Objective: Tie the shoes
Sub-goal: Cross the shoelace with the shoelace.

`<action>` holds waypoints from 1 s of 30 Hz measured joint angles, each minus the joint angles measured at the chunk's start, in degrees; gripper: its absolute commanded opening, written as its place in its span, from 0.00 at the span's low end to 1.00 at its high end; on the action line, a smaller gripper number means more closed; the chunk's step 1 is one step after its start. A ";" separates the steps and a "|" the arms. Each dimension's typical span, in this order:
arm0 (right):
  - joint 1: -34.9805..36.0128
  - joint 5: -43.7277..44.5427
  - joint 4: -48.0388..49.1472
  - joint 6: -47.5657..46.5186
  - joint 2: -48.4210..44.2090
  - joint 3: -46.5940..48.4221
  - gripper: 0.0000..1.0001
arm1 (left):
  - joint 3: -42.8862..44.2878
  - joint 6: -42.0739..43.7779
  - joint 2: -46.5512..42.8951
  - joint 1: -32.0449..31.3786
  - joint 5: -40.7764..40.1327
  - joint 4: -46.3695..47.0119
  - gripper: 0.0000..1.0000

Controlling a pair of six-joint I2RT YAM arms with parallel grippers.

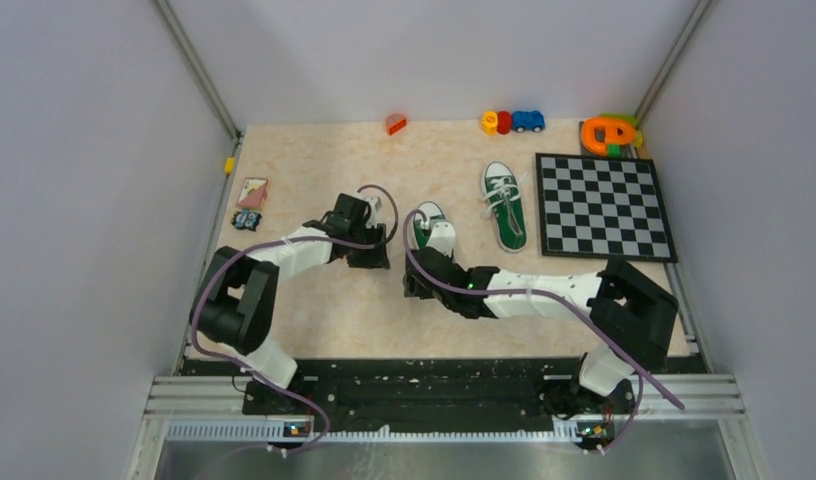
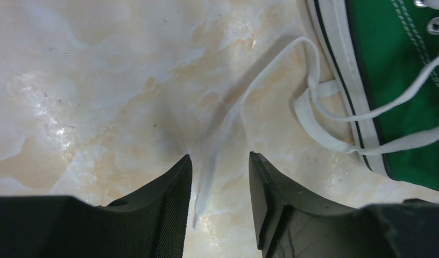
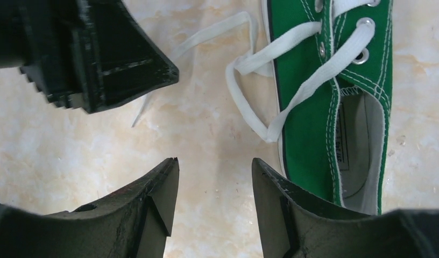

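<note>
- Near the middle of the overhead view, which shoe are you working on?
- On the near shoe (image 1: 427, 226), green with a white toe cap, toe pointing to the top of the frame. Its mate, the far shoe (image 1: 504, 205), lies to the right of it, just beside the chessboard (image 1: 604, 205).
- Any knot yet?
- None that I can see. The lace (image 2: 207, 172) is threaded through the eyelets. Its free lengths spill off the shoe's side onto the desk (image 1: 314, 320) in slack loops that cross each other, with no bow. I judge the tying of this shoe hardly begun. Gathering both ends, looping and pulling tight are all left. As for the far shoe, the overhead view is too small for me to tell whether a bow is made.
- And your hands?
- My left hand (image 2: 220, 157) hangs low over the desk, to the left of the near shoe, fingers partway apart. One lace end runs down the middle of its wrist view and lies right between the fingers. They are not pinching it, so that hand has hold of nothing. My right hand (image 3: 214, 161) is near the heel end, fingers well apart over bare desk, empty too. A loop of lace lies up and to the right of it, and my left hand's dark finger fills the upper left of that frame.
- So what comes first?
- Probably closing my left hand on the end between its fingers. My right hand would then need to find the other end.
</note>
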 measured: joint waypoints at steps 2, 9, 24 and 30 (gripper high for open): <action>-0.26 -0.81 1.18 -1.68 -0.33 -0.44 0.53 | 1.49 0.59 2.38 -0.02 0.04 -1.38 0.40; -0.83 -4.57 3.10 -16.63 -0.13 -0.09 0.46 | 4.00 1.38 5.46 -0.26 -1.57 -3.34 0.00; -7.93 -16.33 5.81 -29.35 12.74 8.39 0.40 | -10.73 -4.15 -14.58 9.77 8.50 9.94 0.00; -7.93 -12.35 1.64 -30.10 17.31 12.74 0.40 | -12.04 -5.05 -16.11 10.08 9.11 13.90 0.00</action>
